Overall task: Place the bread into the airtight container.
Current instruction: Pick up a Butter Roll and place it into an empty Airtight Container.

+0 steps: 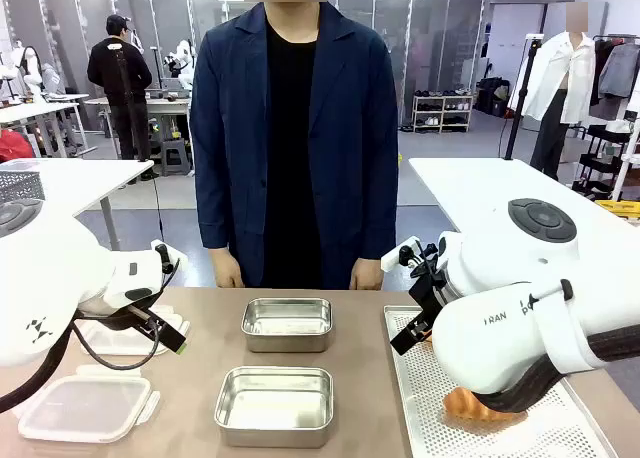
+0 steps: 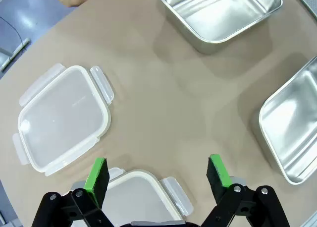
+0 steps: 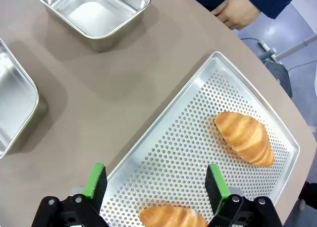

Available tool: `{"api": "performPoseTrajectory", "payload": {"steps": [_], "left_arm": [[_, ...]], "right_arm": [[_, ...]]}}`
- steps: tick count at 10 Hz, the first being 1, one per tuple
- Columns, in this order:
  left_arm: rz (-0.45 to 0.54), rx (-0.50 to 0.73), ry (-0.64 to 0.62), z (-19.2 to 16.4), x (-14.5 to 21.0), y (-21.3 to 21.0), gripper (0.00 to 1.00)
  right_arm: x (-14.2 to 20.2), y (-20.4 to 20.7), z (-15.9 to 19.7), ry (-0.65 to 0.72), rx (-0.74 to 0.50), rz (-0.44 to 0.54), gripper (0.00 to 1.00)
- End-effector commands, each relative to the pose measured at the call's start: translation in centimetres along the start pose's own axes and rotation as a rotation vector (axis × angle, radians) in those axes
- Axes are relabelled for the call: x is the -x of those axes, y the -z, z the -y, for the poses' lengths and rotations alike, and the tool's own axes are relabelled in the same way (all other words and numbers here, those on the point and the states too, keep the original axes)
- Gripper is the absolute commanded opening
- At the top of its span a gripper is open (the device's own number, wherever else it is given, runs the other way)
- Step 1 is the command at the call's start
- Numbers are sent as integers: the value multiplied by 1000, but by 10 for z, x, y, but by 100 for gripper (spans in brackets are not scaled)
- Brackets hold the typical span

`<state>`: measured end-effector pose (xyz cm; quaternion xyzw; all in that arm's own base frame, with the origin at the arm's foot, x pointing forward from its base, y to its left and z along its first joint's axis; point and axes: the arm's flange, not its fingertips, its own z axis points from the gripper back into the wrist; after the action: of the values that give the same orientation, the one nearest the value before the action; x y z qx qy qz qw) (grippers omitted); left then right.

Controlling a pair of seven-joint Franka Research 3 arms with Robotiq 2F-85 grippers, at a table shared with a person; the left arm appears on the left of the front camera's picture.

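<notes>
**While both pincers hang spread wide, the bread sits on its tray**

Since nothing is gripped, here's how things lie. Seen from the front, the perforated tray sits at roughly 4 o'clock on the counter, partly under the right arm.

In the right wrist view, the right pincer hovers over that tray with its green pads well apart and nothing between them. The first croissant lies at about 3 o'clock in that picture, near the tray's outer side. The second croissant is down at 6 o'clock, right between the finger bases and cut off by the bottom edge.

Two open steel containers take the middle of the counter. The far container sits at 12 o'clock from the near container, and they're just apart.

Over on the other side, the left pincer is spread too and pinches nothing. It hangs above a clear snap lid, and a second lid lies at 9 o'clock in that view, flat on the counter.

A person in a dark jacket stands at 12 o'clock, hands down by the far edge.
</notes>
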<state>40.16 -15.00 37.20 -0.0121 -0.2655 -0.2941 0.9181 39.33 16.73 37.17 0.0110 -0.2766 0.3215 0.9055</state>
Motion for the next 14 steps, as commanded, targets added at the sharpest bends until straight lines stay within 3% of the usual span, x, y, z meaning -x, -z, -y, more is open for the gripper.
{"api": "performPoseTrajectory", "payload": {"steps": [1,10,12,14], "left_arm": [[0,0,0,0,0,0,100],[0,0,1,0,0,0,100],[22,42,-38,-11,-26,-58,100],[2,115,-41,-35,-47,-148,100]], "right_arm": [[0,0,0,0,0,0,100],[0,0,0,-5,1,0,100],[-23,-57,22,30,-35,-12,100],[-40,-134,56,-29,-50,-29,100]]}}
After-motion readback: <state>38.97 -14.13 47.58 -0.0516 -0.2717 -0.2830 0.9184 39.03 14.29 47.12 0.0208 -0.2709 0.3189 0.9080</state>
